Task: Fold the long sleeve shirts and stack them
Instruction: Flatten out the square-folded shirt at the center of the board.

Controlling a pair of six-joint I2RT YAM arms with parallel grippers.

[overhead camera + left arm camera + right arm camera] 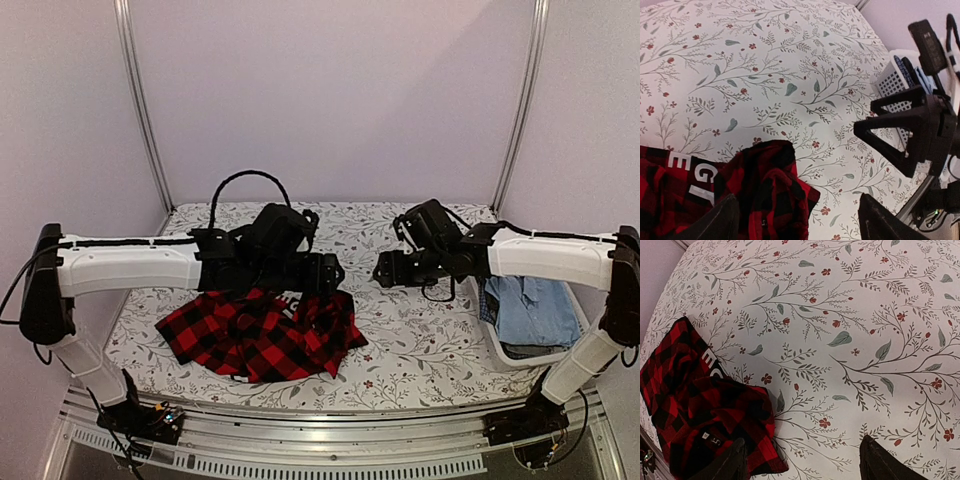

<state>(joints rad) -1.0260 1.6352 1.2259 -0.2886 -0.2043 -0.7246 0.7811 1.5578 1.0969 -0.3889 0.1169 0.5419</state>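
One long sleeve shirt (255, 340), red-and-black check with white letters (690, 170), lies crumpled on the flowered table near the front left. My left gripper (325, 272) hovers over the shirt's right edge. In the left wrist view its jaws (800, 225) stand wide open, with the shirt (760, 190) below them and not gripped. My right gripper (385, 268) hangs above the table's middle, a short way right of the shirt. It is open too (807, 465), over bare tablecloth, with the shirt's corner (700, 410) by its left finger.
A white basket (530, 362) stands at the right edge of the table and holds blue garments (535, 310). It also shows in the left wrist view, where the basket (892, 85) sits behind the right gripper (900, 135). Bare flowered tablecloth (420, 350) lies between shirt and basket.
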